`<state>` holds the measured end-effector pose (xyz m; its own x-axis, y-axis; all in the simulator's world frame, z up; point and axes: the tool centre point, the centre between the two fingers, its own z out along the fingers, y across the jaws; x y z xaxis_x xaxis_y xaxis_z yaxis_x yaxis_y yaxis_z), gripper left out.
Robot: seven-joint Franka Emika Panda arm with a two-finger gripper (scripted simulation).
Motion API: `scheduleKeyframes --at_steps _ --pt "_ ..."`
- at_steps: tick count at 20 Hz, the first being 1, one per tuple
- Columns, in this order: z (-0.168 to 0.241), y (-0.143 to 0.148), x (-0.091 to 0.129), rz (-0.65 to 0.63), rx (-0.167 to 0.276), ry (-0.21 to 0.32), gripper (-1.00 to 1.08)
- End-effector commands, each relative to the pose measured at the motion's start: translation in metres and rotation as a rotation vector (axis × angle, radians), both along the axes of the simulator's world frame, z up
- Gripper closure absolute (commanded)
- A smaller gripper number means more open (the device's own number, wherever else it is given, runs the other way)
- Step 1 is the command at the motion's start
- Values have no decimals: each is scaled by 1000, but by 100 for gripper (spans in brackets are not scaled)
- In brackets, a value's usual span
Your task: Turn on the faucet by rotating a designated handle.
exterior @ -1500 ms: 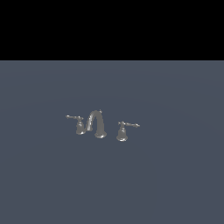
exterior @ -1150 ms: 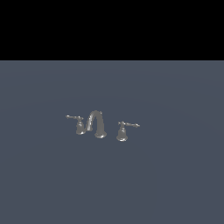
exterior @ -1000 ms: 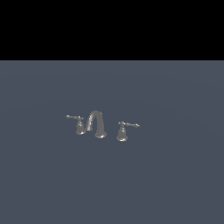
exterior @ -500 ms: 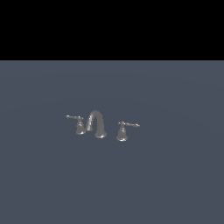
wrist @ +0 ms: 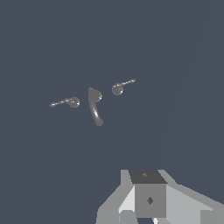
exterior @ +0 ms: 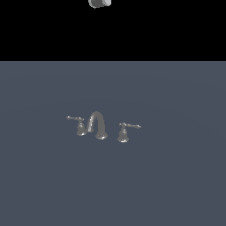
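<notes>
The faucet (exterior: 98,125) is a small chrome set on a dark grey floor: an arched spout between two lever handles. The designated handle (exterior: 124,133) is the larger-looking one on the exterior view's right, with its thin lever pointing right. Its slimmer twin (exterior: 80,127) stands on the exterior view's left. The wrist view looks down on the spout (wrist: 95,106) and both handles; the designated handle (wrist: 117,89) seems to be the one beside the spout base. Only grey parts of my gripper (wrist: 148,201) show, far above and apart from the faucet. The jaws are cut off at the picture's edge.
A grey piece of the arm (exterior: 99,3) shows at the top edge of the exterior view against the black background. The dark grey floor (exterior: 176,185) spreads flat all around the faucet.
A grey piece of the arm has come into view at the top edge of the exterior view. The faucet and its handles have not moved.
</notes>
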<state>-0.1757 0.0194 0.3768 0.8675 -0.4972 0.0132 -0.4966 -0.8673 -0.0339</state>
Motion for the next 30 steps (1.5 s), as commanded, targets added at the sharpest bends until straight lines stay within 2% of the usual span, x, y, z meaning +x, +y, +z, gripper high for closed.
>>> scheduleKeyframes --at_steps 1,15,30 --pt "-16 1 10 -68 1 2 108" --pt "-102 -8 67 -433 4 13 108" --pt "-190 -38 117 -801 4 24 108"
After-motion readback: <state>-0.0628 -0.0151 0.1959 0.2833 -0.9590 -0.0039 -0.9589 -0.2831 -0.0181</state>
